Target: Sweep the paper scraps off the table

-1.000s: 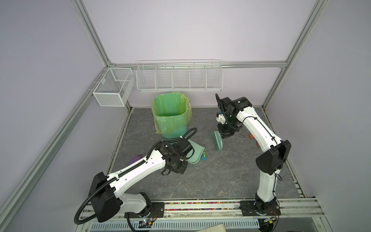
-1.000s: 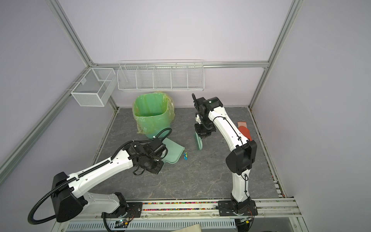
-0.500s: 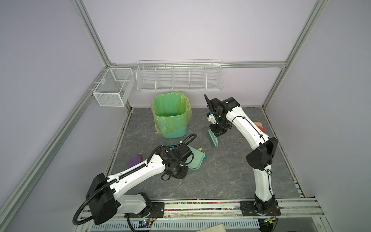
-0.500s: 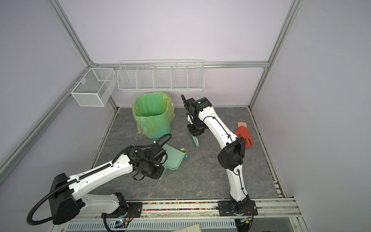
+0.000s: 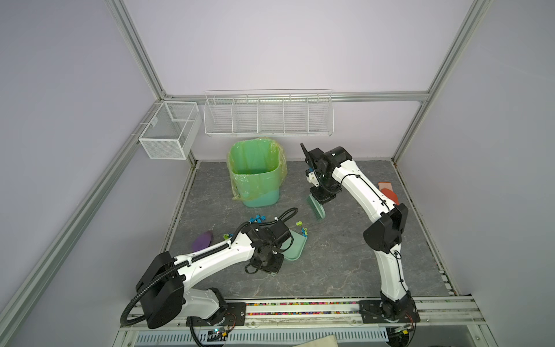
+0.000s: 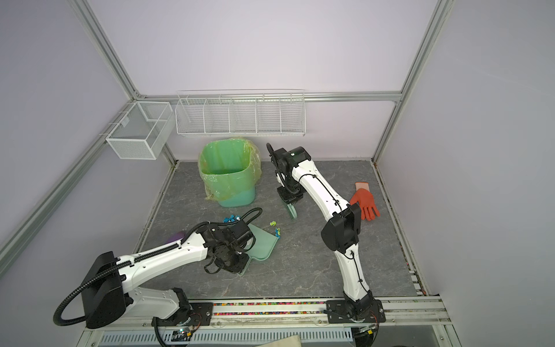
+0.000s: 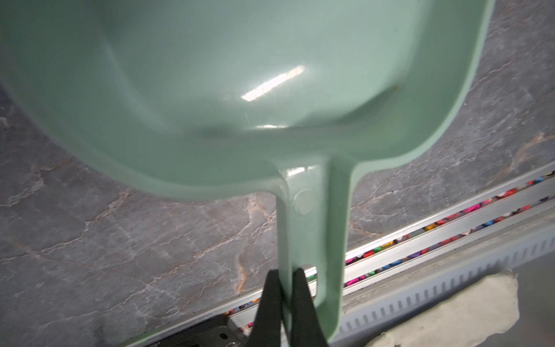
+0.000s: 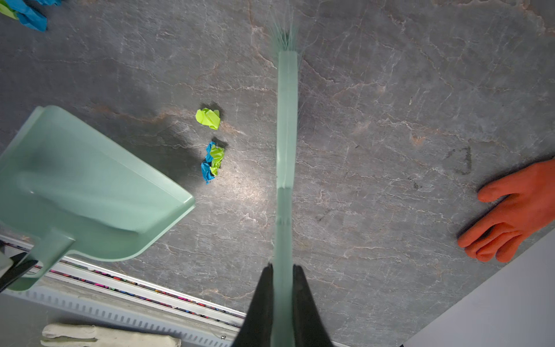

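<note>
Right wrist view: right tool (image 8: 282,268) pinches the brush (image 8: 286,135), pointing lengthwise away beside paper scraps (image 8: 212,162); left tool (image 8: 28,260) pinches dustpan (image 8: 90,186).

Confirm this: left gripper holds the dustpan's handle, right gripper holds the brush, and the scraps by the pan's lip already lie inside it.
Wrong on the scraps: the paper scraps lie on the table, between the dustpan and the brush, as the right wrist view shows. The left gripper does hold the handle, the right gripper the brush.
</note>
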